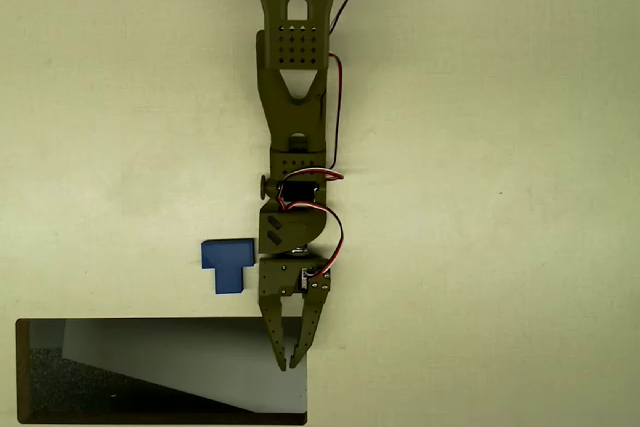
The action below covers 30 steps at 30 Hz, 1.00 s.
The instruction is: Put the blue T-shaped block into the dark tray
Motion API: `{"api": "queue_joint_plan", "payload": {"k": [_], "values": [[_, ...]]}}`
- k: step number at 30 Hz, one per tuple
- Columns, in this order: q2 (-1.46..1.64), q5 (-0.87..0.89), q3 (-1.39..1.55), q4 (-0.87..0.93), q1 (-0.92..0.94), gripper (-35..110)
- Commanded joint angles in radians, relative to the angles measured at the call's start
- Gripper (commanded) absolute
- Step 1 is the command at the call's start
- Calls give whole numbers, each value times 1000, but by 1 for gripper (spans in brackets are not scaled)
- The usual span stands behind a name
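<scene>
Reaching down from the top edge of the overhead view, the olive-green arm stretches over the pale bench toward the dark tray. Red and black wires run along its right side and loop around the wrist. The jaws point down in the picture, and their tips hang over the right end of the tray, about midway between its top and bottom rims. The two fingers come almost together at the tips, with only a thin gap between them, and nothing is held between them, so the jaws are nearly closed and empty.

The blue T-shaped block lies flat on the bench, outside the tray. It is just to the left of the gripper body, very close to it, but I cannot tell if they touch. Its wide bar is at the top and the short stub points down toward the tray. A strip of bare bench separates the stub from the top rim of the tray.

The tray sits at the bottom left of the picture. Inside it a pale grey slanted patch covers most of the floor, and the black speckled floor shows at the left and along the bottom.
</scene>
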Motion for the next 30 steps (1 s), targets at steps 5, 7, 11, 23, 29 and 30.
{"api": "queue_joint_plan", "payload": {"k": [5,7,11,23,29,30], "values": [[-8,-15,-6,-18,-3,0],[-8,-11,-11,-8,-9,0],[18,129,-2,-138,-40,0],[574,416,-244,841,-80,0],[752,457,-422,1646,-74,0],[773,453,-440,1833,-74,0]]}}
